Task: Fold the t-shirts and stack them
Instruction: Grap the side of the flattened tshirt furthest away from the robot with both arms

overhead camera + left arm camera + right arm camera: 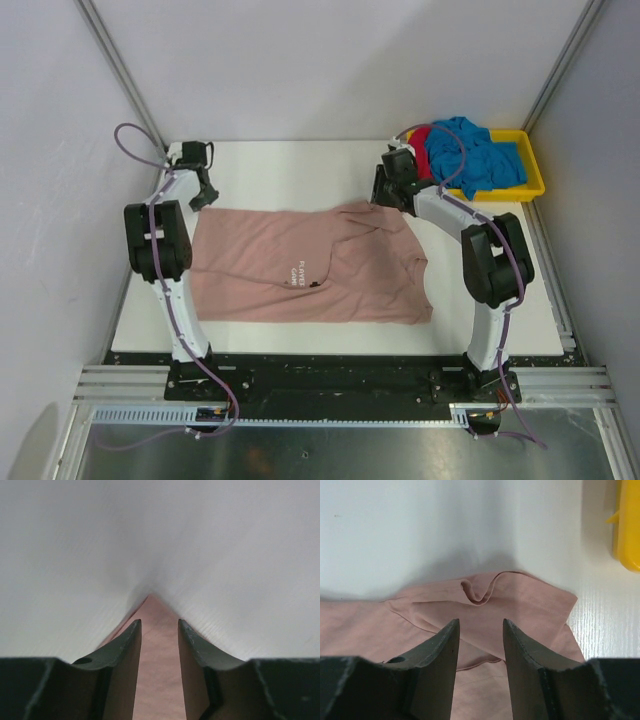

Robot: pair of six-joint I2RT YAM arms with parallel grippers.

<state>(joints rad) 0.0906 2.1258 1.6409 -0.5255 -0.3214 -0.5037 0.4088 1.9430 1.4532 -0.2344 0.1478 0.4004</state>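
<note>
Now | left pincer [160, 622] part-open, straddling pink t-shirt [151, 611] corner | right pincer [481, 622] part-open over its rumpled edge

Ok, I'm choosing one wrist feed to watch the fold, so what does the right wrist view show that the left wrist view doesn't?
Only the right wrist view: an edge of the yellow tray and a puckered, doubled-over part of the pink t-shirt. Only the left wrist view: one pointed corner of that shirt. Both: the white table, and pink cloth seen between the open jaws of the view's own gripper, the left gripper or the right gripper.
</note>
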